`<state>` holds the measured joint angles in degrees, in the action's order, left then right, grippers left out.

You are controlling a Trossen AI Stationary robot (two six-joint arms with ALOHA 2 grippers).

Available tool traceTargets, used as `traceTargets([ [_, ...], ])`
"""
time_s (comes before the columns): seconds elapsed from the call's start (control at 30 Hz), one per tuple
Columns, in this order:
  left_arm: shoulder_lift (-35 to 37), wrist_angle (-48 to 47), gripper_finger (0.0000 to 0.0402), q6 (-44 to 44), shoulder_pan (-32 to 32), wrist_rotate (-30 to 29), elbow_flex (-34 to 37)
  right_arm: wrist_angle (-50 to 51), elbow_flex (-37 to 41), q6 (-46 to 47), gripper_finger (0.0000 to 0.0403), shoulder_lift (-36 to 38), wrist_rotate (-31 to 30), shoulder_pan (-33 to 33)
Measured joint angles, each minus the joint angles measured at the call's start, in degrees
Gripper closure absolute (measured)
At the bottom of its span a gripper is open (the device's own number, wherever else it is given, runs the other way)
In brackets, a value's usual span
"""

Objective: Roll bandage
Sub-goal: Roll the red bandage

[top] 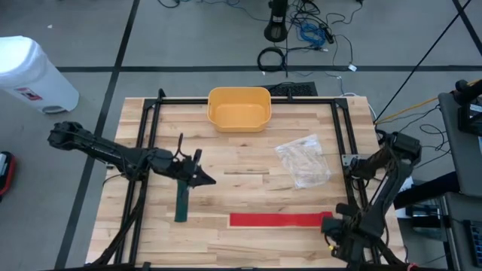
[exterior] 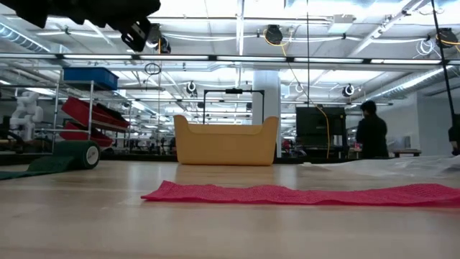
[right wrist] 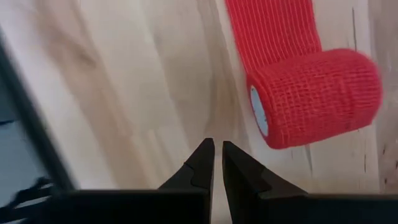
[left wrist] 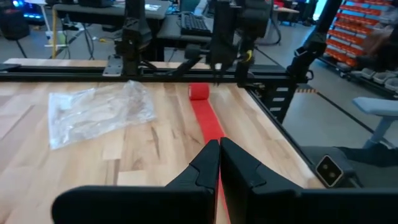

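With its jaws pressed together beside the red bandage roll (right wrist: 314,99), the right gripper (right wrist: 217,158) could nudge it crooked.

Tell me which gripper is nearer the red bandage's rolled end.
The right. The right gripper hangs just beside the red roll, not touching it. The left gripper is far across the table, above the green bandage.

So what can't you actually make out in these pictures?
- Plastic bag: its contents are too small to tell in the high view and only a crumpled blur in the left wrist view.
- Yellow bin: the low view shows only its outer wall, hiding the inside.
- Green bandage: partly covered by the left gripper from above.
- Red bandage roll: partly covered by the right gripper from above.
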<state>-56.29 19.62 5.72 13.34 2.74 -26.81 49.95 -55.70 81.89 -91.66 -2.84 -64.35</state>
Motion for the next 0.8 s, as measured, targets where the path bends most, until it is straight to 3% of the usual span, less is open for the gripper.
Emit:
traceTargets([
  [0.2,0.0,1.2,0.0383,0.0,1.4,0.0,0.0,-0.4,-1.2,3.9,0.037,-5.4,1.6,-1.6],
  [0.4,0.0,2.8,0.0383,0.0,2.7,-0.1,0.0,8.1,-8.6,7.5,0.0316,-9.2,0.9,-3.3],
  [0.63,0.0,2.6,0.0383,0.0,3.3,-2.6,0.0,25.6,-17.4,10.5,0.0279,-14.3,-9.1,-4.9],
  [0.8,0.0,2.4,0.0383,0.0,3.3,-3.0,0.0,28.2,-17.8,5.9,0.0277,-19.1,-10.6,-5.2],
])
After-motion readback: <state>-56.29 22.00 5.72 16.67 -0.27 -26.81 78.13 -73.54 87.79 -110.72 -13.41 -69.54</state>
